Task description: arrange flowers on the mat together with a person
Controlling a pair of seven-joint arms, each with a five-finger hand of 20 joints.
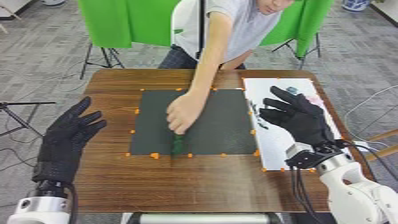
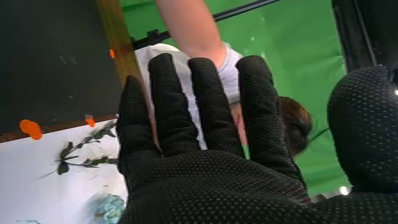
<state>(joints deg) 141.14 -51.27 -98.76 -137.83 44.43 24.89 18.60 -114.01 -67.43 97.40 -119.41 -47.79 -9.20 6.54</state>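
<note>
1. The person's hand (image 1: 185,112) is closed on the upper end of a slim dark green stem-like piece (image 1: 178,143) at the near part of the dark grey rectangular mat (image 1: 226,125). That grip looks meant to set or straighten the piece as the base of the arrangement.
2. The loose flowers lie on the white rectangular sheet (image 1: 266,90) just beside the mat, on the robot's right, probably as a supply within reach of both partners. Small orange markers (image 1: 155,156) line the mat's edge and likely pin its place on the brown wooden table (image 1: 107,187).
3. The robot's right hand (image 1: 298,120) is open and empty, held above the sheet, a sensible spot for choosing the next flower while leaving the mat to the person. The left hand (image 1: 62,145) is open too, off to the mat's other side and out of the person's way.
4. The head view gives the whole layout: mat, sheet, both robot hands and a pink flower (image 1: 314,99) near the sheet's outer side.
5. The right wrist view adds finer detail: the dark green leafy sprig (image 2: 87,162) has small separate leaves on thin branches, and the pale blue-green flower (image 2: 108,207) has a layered, ruffled head.
</note>
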